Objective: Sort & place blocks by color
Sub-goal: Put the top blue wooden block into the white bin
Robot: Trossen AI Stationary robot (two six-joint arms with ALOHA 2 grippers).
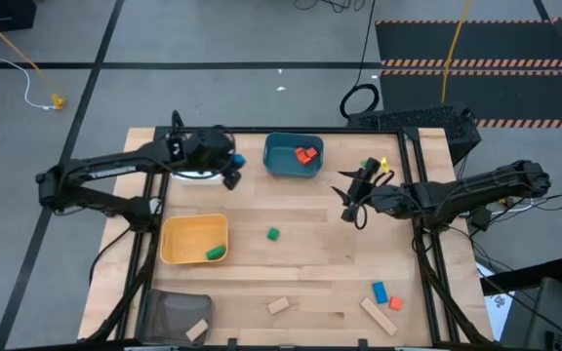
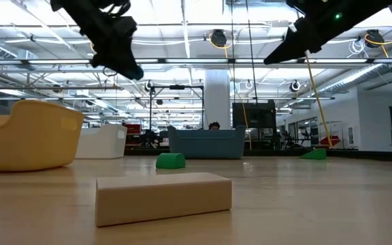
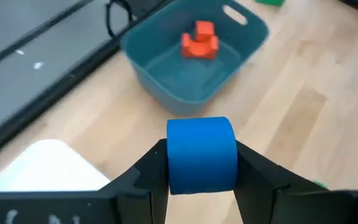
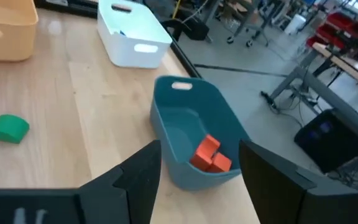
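My left gripper [image 3: 202, 180] is pinching a blue block [image 3: 202, 155] above the counter [image 1: 310, 263], between the white bin [image 4: 132, 34] and the teal bin [image 1: 293, 156] with red blocks [image 1: 306, 154] inside. My right gripper [image 4: 201, 180] hangs empty right of the teal bin, fingers spread.
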